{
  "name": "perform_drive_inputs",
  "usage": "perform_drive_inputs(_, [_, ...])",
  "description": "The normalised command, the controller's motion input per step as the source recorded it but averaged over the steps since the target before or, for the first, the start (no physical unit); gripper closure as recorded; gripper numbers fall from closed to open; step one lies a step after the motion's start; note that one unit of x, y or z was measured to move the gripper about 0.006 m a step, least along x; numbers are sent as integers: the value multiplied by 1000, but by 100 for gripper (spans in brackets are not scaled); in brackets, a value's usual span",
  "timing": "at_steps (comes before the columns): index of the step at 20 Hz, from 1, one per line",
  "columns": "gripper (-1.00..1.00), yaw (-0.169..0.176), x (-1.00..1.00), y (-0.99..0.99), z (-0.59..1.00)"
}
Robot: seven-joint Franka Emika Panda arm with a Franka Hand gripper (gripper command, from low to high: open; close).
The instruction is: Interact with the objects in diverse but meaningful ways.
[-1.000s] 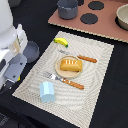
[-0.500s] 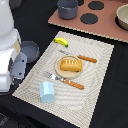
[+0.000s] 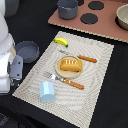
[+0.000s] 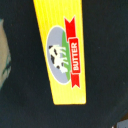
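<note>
In the exterior view, an orange-brown bread loaf [image 3: 71, 65] lies on a small plate [image 3: 59, 71] on the beige mat [image 3: 97, 95]. A yellow banana [image 3: 61, 41] lies at the mat's far edge. A light blue cup [image 3: 47, 91] stands at its near edge. A dark grey pot [image 3: 67, 8] stands at the back. My gripper [image 3: 12, 71] hangs at the exterior view's left, off the mat; its fingers are not discernible. The wrist view shows a flat yellow butter packet [image 4: 62, 50] with a red mark on a black surface; no fingers show there.
A fork [image 3: 64, 80] and a knife [image 3: 87, 59], both with orange handles, lie beside the plate. A dark grey bowl [image 3: 27, 50] sits left of the mat. A brown toy stove [image 3: 102, 22] with black burners and a light bowl [image 3: 122, 16] stands at the back.
The arm has shifted slightly at the exterior view's left. The objects on the mat have not moved.
</note>
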Motion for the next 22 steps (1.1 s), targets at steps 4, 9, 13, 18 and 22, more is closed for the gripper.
perform_drive_inputs(4, [-100,29,-246,20,-320])
perform_drive_inputs(9, [-100,18,-208,0,-330])
perform_drive_inputs(13, [-100,18,-214,0,-267])
perform_drive_inputs(18, [100,7,-86,8,0])
perform_drive_inputs(22, [100,10,-38,6,38])
